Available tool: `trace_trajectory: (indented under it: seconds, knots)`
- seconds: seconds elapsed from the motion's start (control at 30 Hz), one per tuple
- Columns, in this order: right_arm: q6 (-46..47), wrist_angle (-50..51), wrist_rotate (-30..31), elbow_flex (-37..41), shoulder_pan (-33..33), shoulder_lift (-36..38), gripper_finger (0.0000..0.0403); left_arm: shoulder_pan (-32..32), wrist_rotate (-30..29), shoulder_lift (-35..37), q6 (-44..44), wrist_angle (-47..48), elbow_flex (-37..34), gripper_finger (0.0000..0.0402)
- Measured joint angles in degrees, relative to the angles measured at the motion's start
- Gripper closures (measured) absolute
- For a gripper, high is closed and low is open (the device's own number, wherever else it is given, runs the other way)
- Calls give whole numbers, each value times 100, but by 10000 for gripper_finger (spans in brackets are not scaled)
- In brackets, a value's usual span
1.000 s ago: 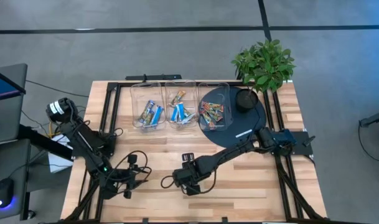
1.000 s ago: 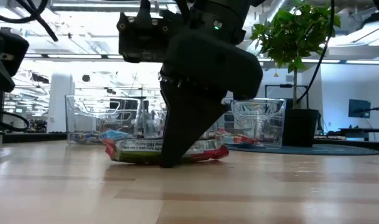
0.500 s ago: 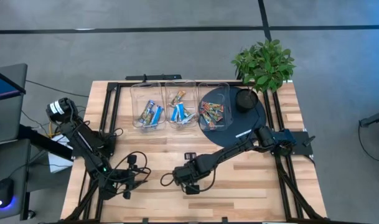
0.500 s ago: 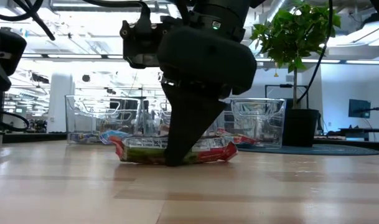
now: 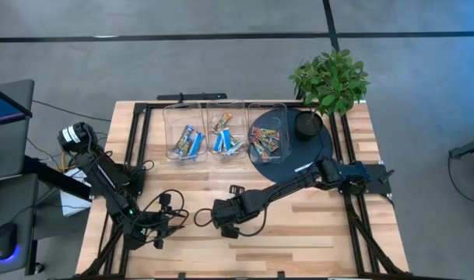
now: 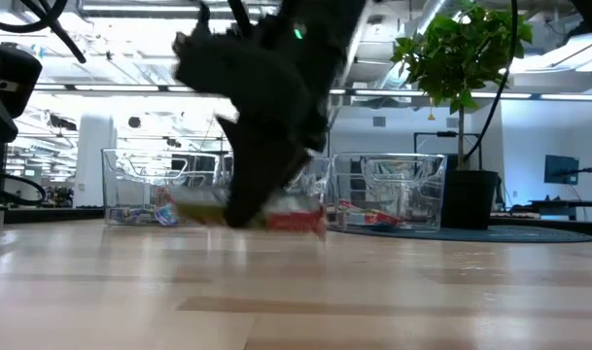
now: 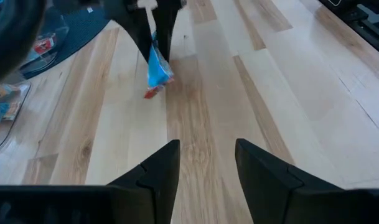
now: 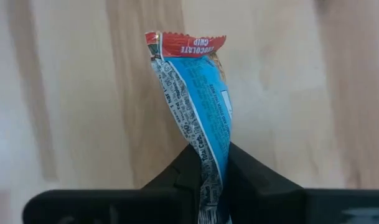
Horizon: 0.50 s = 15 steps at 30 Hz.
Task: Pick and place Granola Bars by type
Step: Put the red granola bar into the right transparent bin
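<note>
My right gripper [image 5: 222, 216] is over the table's middle near part, shut on a granola bar [image 8: 198, 106] with a blue wrapper and a red crimped end. The bar also shows in the low view [image 6: 281, 218] and in the left wrist view [image 7: 157, 70], clear of the wood. My left gripper [image 7: 206, 149] is open and empty low at the table's near left [image 5: 166, 224], facing the bar. Other bars lie in three clear bins [image 5: 226, 131] at the far side. My right gripper pinches the bar between its two fingers [image 8: 242, 171] about the middle of its length [image 8: 209, 163]; the wrapper is creased and twisted there. The fingers come from above, pointing down, across the bar. The bar hangs about level, lifted clear of the table, an end sticking out on each side.
A potted plant [image 5: 330, 78] stands on a dark round mat [image 5: 299, 152] at the far right, beside the right bin. Black cables [image 5: 155, 210] lie by the left arm. Bare wood [image 5: 299, 233] lies at the near right.
My right gripper has shut on the bar, risen a little and gone slightly toward the table's left edge. The bar, which lay on the wood under the fingers, is now lifted clear and carried along with it.
</note>
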State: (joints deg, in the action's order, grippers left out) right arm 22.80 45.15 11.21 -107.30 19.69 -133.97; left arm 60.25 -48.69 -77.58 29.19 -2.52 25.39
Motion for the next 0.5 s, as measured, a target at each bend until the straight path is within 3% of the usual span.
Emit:
trace_trajectory:
  seconds: [0.3, 0.5]
  knots:
    - [748, 907, 843, -743, 10, 53, 373, 0, 4, 0, 0, 0, 0, 250]
    - [736, 1579, 1168, -1258, 19, 211, 367, 0, 13, 0, 2, 0, 0, 250]
